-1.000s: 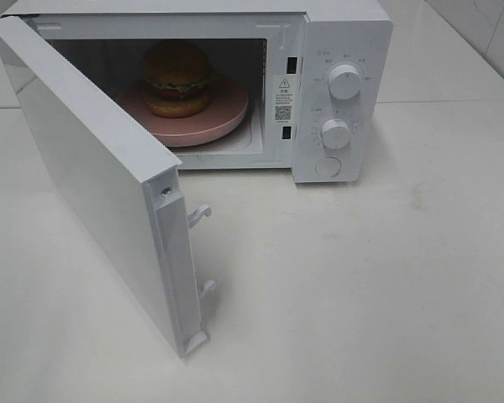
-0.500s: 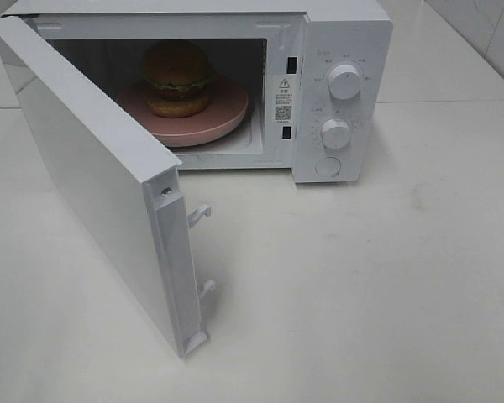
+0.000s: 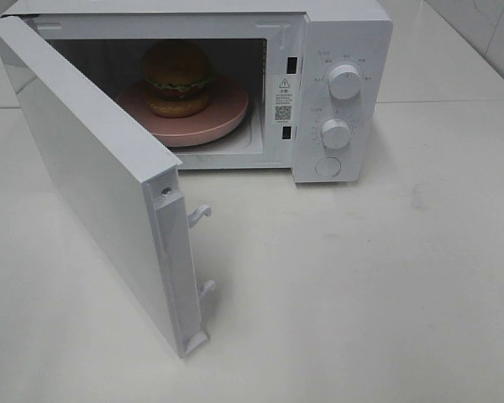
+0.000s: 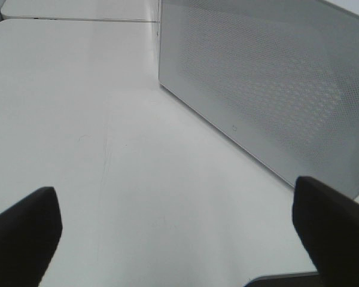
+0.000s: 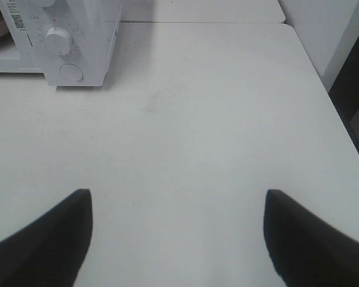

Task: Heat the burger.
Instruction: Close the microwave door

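burger (image 3: 177, 77): on plate (image 3: 228, 111) inside microwave (image 3: 365, 38)
door (image 3: 92, 180): swung open
left jaws: wide, empty
right jaws: wide, empty

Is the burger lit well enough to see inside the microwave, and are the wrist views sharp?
Exterior high: burger dim in the shaded cavity, outline readable. Left wrist: door mesh crisp, left pincer a dark blur. Right wrist: even light, dial clear, right pincer blurred too.

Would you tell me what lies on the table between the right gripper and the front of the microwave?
Nothing does: in the right wrist view the table is bare all the way from the right gripper to the microwave.
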Controlling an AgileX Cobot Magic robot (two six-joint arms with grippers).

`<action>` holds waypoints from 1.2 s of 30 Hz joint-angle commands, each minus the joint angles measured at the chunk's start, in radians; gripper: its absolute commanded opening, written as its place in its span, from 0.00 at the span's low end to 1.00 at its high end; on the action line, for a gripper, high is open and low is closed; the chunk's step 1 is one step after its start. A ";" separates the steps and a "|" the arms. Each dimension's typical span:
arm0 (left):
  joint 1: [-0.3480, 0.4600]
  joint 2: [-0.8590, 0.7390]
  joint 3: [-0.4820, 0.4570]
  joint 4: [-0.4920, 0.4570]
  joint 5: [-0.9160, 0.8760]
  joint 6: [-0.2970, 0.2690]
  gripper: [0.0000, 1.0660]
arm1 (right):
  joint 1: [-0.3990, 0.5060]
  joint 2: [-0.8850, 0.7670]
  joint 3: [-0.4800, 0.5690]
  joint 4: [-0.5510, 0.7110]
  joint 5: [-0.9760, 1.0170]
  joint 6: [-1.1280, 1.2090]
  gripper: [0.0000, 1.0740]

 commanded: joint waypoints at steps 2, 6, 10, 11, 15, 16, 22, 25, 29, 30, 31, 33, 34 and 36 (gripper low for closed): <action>-0.003 -0.014 0.003 0.001 -0.013 0.000 0.93 | -0.006 -0.029 0.004 0.001 -0.009 -0.001 0.71; -0.003 -0.014 0.003 0.001 -0.013 0.000 0.93 | -0.006 -0.029 0.004 0.001 -0.009 -0.001 0.71; -0.003 -0.014 0.003 0.001 -0.013 0.000 0.93 | -0.006 -0.029 0.004 0.001 -0.009 -0.001 0.71; -0.003 -0.014 0.003 0.001 -0.013 0.000 0.93 | -0.006 -0.029 0.004 0.001 -0.009 -0.001 0.71; -0.003 -0.014 0.003 0.001 -0.013 0.000 0.93 | -0.006 -0.029 0.004 0.001 -0.009 -0.001 0.71; -0.003 -0.014 0.003 0.001 -0.013 0.000 0.93 | -0.006 -0.029 0.004 0.001 -0.009 -0.001 0.71; -0.003 -0.014 0.003 0.001 -0.013 0.000 0.93 | -0.006 -0.029 0.004 0.001 -0.009 -0.001 0.71; -0.003 -0.014 0.003 -0.005 -0.013 0.000 0.93 | -0.006 -0.029 0.004 0.001 -0.009 -0.001 0.71; -0.003 -0.014 0.003 -0.005 -0.013 0.000 0.93 | -0.006 -0.029 0.004 0.001 -0.009 -0.001 0.71; -0.003 -0.014 0.003 -0.005 -0.013 0.000 0.93 | -0.006 -0.029 0.004 0.001 -0.009 -0.001 0.71; -0.003 -0.014 0.003 -0.005 -0.013 0.000 0.93 | -0.006 -0.029 0.004 0.001 -0.009 -0.001 0.71; -0.003 -0.014 0.003 -0.007 -0.013 0.000 0.93 | -0.006 -0.029 0.004 0.001 -0.009 -0.001 0.71; -0.003 -0.014 0.003 -0.007 -0.013 0.000 0.93 | -0.006 -0.029 0.004 0.001 -0.009 -0.001 0.71; -0.003 -0.014 0.003 -0.007 -0.013 0.000 0.93 | -0.006 -0.029 0.004 0.001 -0.009 -0.001 0.71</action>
